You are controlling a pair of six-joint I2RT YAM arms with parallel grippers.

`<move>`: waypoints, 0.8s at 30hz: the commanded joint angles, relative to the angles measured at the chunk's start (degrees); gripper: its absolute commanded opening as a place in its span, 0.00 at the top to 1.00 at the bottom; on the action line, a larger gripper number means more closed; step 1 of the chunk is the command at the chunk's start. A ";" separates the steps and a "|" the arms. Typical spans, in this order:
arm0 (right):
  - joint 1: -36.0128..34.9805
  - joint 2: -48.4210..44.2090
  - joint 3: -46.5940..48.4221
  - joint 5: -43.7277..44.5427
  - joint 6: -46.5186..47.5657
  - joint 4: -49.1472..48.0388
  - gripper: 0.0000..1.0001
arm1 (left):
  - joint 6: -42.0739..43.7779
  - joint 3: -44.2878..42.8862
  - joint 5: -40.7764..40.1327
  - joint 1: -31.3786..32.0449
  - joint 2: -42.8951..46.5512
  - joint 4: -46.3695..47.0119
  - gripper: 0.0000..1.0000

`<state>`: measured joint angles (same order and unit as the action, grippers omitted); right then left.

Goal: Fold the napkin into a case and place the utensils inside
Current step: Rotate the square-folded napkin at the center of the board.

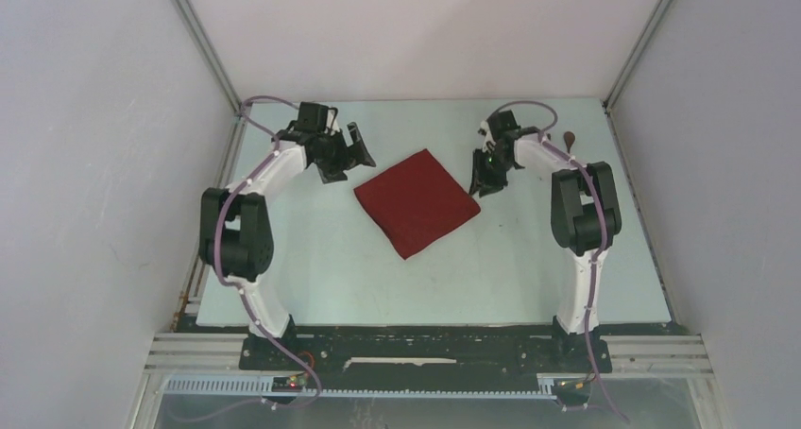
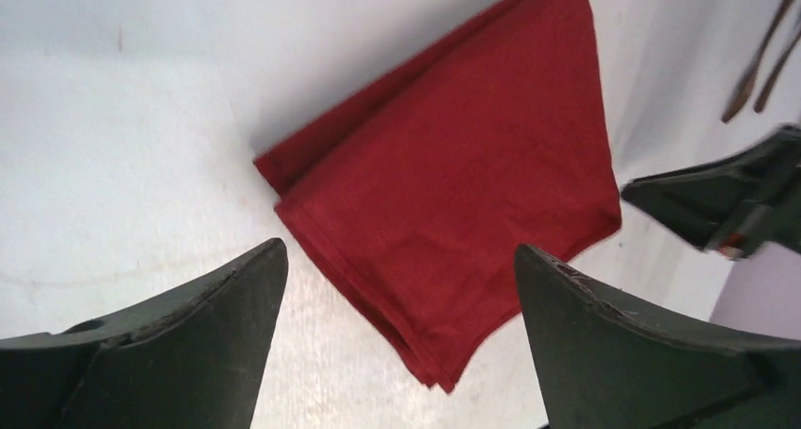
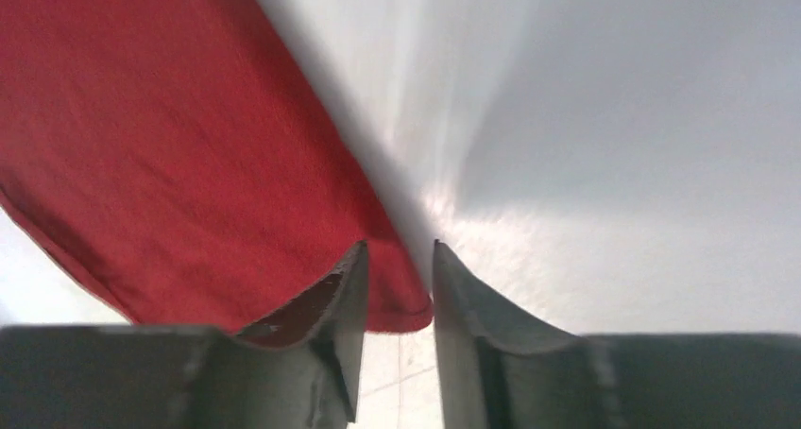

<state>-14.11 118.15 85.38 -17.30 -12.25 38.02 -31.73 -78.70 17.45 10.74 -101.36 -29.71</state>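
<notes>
Pale bench (image 1: 312,278) across the floor of a white-walled booth. Bolted at its near edge, two white-and-black arms, the left arm (image 1: 236,231) and the right arm (image 1: 586,212), both bent inward over the far half. Between them, near the middle of the bench, the dark red napkin (image 1: 417,200): flat on the surface, folded into a layered square and turned like a diamond, one corner toward the arm bases. Stacked edges plain along one side in the left wrist view. Left gripper (image 2: 399,248) just off the napkin's far-left side, spread wide, empty, clear of the cloth. Right gripper (image 3: 399,245) low at the napkin's right corner, narrowly parted, bare bench visible through the gap and the cloth's corner at the foot of that gap, partly behind one finger; contact with the fabric impossible to judge. Utensils (image 2: 755,65) at the far right of the bench, beyond the right gripper and well apart from the napkin: two thin dark brown wooden handles side by side, outside the cloth.
</notes>
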 commanded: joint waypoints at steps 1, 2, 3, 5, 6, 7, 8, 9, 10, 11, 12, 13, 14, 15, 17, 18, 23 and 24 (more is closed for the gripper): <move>1.92 -0.09 14.46 8.21 -0.23 7.57 0.51 | 5.69 -8.77 -1.68 -0.24 -7.63 -5.08 0.04; 2.04 -1.47 16.18 7.15 -0.91 8.04 0.45 | 6.62 -10.38 -0.77 -0.39 -9.39 -5.45 0.04; 2.18 -2.69 16.97 5.76 -1.42 8.04 0.40 | 7.38 -12.54 -0.34 -0.66 -11.80 -5.90 0.04; 2.48 -5.59 15.79 2.37 -2.84 7.97 0.35 | 10.65 -17.08 1.00 -1.05 -15.81 -8.40 0.04; 2.48 -7.22 12.99 0.00 -3.28 7.11 0.35 | 12.64 -19.77 2.05 -1.15 -18.19 -9.85 0.04; 2.43 -9.26 9.32 -2.86 -3.76 5.56 0.35 | 14.54 -22.43 2.65 -1.22 -20.58 -11.99 0.05; 2.38 -11.36 5.08 -5.19 -4.51 3.22 0.35 | 16.12 -25.53 2.56 -1.31 -22.80 -14.20 0.06; 2.29 -13.80 0.58 -7.46 -5.49 0.59 0.35 | 17.79 -27.53 2.20 -1.29 -24.43 -15.82 0.06; 2.06 -16.02 -3.61 -9.33 -6.08 -2.90 0.35 | 18.99 -28.68 2.13 -1.37 -25.51 -16.23 0.07; 1.63 -17.80 -7.05 -10.62 -6.41 -4.42 0.35 | 19.95 -29.58 2.84 -1.46 -26.27 -16.45 0.07; 1.11 -19.24 -9.90 -10.88 -6.55 -5.15 0.36 | 20.94 -30.42 4.00 -1.55 -26.91 -16.66 0.07; 0.33 -20.38 -12.00 -10.58 -6.37 -5.23 0.36 | 21.97 -31.35 5.03 -1.60 -27.51 -17.14 0.08; -0.42 -21.49 -13.53 -10.01 -6.17 -5.09 0.37 | 22.39 -31.83 5.33 -1.65 -28.08 -17.45 0.08; -1.17 -22.49 -14.98 -9.66 -6.02 -5.31 0.37 | 21.93 -32.14 6.07 -1.79 -28.71 -17.84 0.09; -2.60 -24.53 -17.42 -9.24 -5.99 -6.02 0.37 | 20.98 -31.69 10.70 -2.11 -30.15 -18.14 0.13; -3.24 -25.61 -18.39 -9.10 -6.09 -6.51 0.37 | 20.44 -30.41 12.06 -2.13 -30.31 -17.59 0.14; -5.30 -28.92 -20.14 -10.01 -7.32 -8.25 0.37 | 16.82 -21.96 13.96 -2.38 -28.19 -12.94 0.27; -5.66 -29.32 -20.15 -9.95 -7.41 -8.39 0.37 | 16.59 -21.07 14.04 -2.46 -27.80 -12.65 0.28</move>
<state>-18.57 94.08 64.53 -25.96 -17.89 33.98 -14.22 -103.88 28.80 8.91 -130.74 -43.88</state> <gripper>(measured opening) 0.629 0.744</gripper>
